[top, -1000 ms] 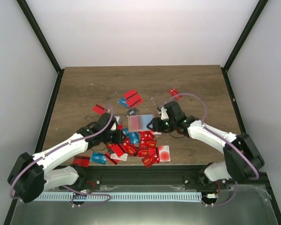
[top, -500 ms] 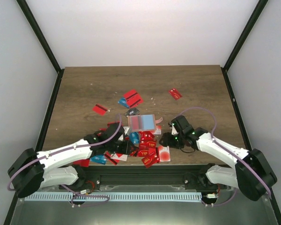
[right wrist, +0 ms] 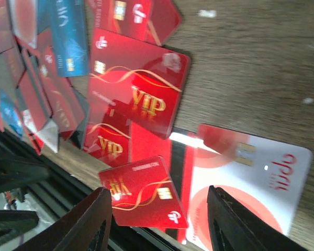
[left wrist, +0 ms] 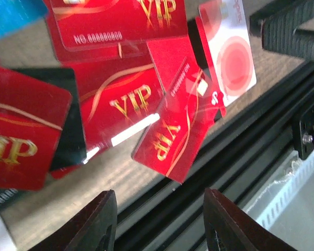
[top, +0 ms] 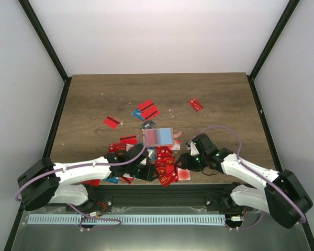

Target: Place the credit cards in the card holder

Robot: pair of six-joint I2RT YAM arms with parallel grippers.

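Your left gripper (left wrist: pixel 158 193) and right gripper (right wrist: pixel 158 191) hang spread, seemingly empty, over the credit cards (top: pixel 165 164) by the near edge of the surface (top: pixel 94 99).

White card with red circle (right wrist: pixel 251 178) on wood table (right wrist: pixel 251 63); red VIP card (right wrist: pixel 138 201) at its left edge, between the parted jaws of right gripper (right wrist: pixel 158 194); bigger VIP card (right wrist: pixel 138 89) up-left of it; blue card (right wrist: pixel 68 36) farther up-left

Dark wood-grain bench (top: pixel 94 94) lying between plain white walls (top: pixel 157 31), black frame posts (top: pixel 43 37) rising at its corners, black rail (top: pixel 162 196) running along its near edge, white slotted strip (top: pixel 146 219) lying below.
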